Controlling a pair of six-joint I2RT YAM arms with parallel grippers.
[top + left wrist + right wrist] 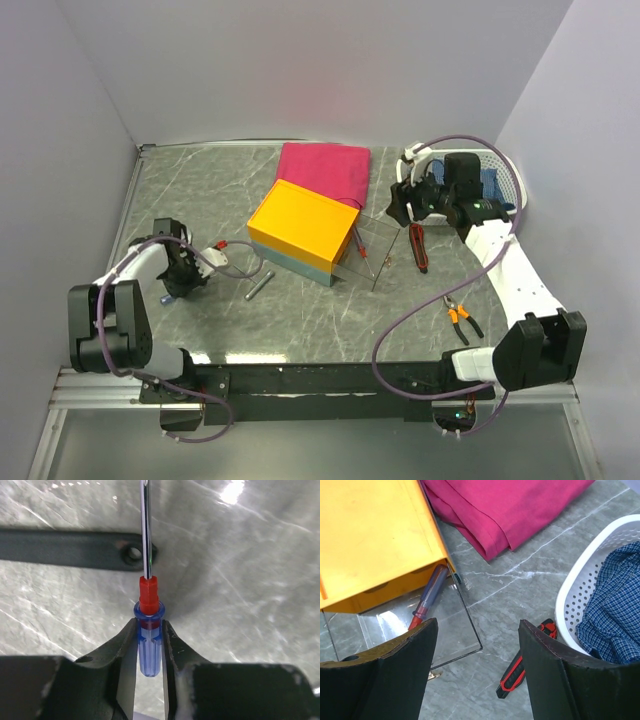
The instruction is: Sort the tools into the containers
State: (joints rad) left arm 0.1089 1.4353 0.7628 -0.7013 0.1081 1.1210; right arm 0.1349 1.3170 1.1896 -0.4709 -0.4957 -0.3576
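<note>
My left gripper (185,278) is shut on a screwdriver (147,645) with a clear blue handle and red collar. Its shaft points away over a dark wrench (75,550) lying flat on the table. A thin grey tool (258,288) lies to its right. My right gripper (477,630) hangs open and holds nothing, above the table between the orange-topped box (300,228) and the white basket (507,170). Another red-and-blue screwdriver (427,597) rests on the box's clear panel (455,630). A red-and-black utility knife lies below the right fingers. Small orange-handled pliers (460,318) lie near the right arm.
A pink folded cloth (325,172) lies behind the box. A blue checked cloth (615,605) sits inside the basket (580,580). Walls close the table in on the left, back and right. Purple cables loop from both arms.
</note>
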